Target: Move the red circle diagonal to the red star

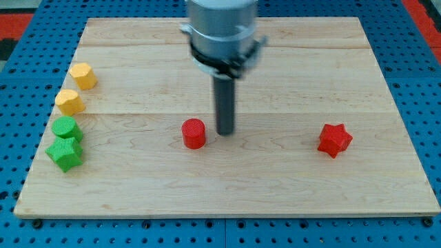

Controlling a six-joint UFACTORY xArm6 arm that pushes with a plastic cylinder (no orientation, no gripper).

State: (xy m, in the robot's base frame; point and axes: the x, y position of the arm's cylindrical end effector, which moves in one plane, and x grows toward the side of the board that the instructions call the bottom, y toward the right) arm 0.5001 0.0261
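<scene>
The red circle [194,133] sits on the wooden board [275,186] a little left of centre. The red star [334,140] lies far to its right, at about the same height in the view. My tip [225,131] is down on the board just right of the red circle, with a narrow gap between them. The rod hangs from the grey arm body at the view's top centre.
Along the board's left edge sit two yellow blocks [83,75] [69,102], a green circle [66,128] and a green star [65,153]. Blue pegboard [21,83] surrounds the board.
</scene>
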